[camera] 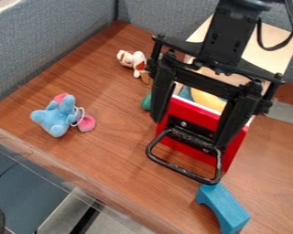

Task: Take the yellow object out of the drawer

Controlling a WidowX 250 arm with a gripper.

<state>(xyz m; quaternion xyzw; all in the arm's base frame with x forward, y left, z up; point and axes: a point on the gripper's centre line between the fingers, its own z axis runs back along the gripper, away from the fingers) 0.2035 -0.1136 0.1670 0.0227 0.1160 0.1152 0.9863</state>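
While the black end effector (188, 130) hangs spread over the red drawer (184, 114), the smooth, rounded yellow object (207, 99) lies inside, between the fingers and behind the drawer's front. A bent black handle (182, 171) juts from that front, near a blue arched block (227, 208). Well to the left sit a soft blue plush toy (56, 118) and a white-and-brown one (132, 59). Reddish-brown wood grain runs across the surface (112, 155), bordered by woven grey-blue partitions (48, 43).

Plush toys (54, 119) left; drawer (184, 111) right — block (225, 206) before it.
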